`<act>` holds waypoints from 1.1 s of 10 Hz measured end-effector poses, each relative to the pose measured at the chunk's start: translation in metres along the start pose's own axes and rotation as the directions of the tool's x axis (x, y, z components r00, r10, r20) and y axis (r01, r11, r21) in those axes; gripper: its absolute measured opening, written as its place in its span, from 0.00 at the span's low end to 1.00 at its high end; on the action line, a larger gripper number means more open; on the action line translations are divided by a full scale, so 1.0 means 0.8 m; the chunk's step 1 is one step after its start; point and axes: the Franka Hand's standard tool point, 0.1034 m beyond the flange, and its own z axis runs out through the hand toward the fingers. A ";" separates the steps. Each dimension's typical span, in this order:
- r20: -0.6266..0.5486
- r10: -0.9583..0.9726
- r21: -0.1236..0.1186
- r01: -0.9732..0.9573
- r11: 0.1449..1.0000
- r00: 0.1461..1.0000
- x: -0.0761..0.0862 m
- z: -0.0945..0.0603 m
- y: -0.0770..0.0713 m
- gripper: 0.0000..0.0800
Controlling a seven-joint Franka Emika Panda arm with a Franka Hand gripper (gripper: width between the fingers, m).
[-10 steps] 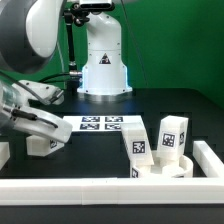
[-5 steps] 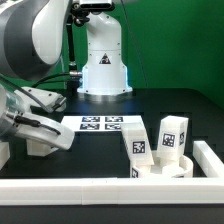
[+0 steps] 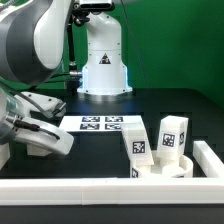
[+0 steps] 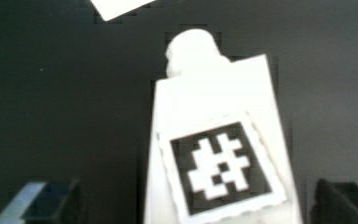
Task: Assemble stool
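1. Loose leg (image 4: pixel 211 130) lies flat on counter (image 4: pixel 51 100) btwn tool (image 4: pixel 194 197) jaws; jaws spread, gap each side.
2. Leg sits a bit skewed to jaws: one may touch first & twist it.
3. Seat (image 3: pixel 158 172) well apart from tool: weak pinch = drop en route.

Bright even lighting, soft faint shadows, wrist view blurred, exterior view sharper, slightly grainy

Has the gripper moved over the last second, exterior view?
Yes. The gripper has dropped lower in the exterior view, its tip now below the marker board's near edge, over the loose leg.
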 end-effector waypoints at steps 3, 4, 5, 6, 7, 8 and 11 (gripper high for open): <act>0.001 0.001 0.001 -0.001 1.000 1.000 0.000 0.000 0.001 0.40; 0.001 0.001 0.001 -0.001 1.000 1.000 0.000 0.000 0.001 0.40; 0.001 0.001 0.001 -0.001 1.000 1.000 0.000 0.000 0.001 0.40; 0.000 0.001 0.000 -0.001 1.000 1.000 0.000 0.000 0.000 0.40; -0.008 0.023 -0.008 -0.023 1.000 1.000 -0.006 -0.006 -0.007 0.40; -0.024 0.034 -0.013 -0.035 0.999 0.999 -0.023 -0.015 -0.021 0.40; -0.058 0.128 -0.027 -0.130 0.991 0.990 -0.093 -0.005 -0.067 0.41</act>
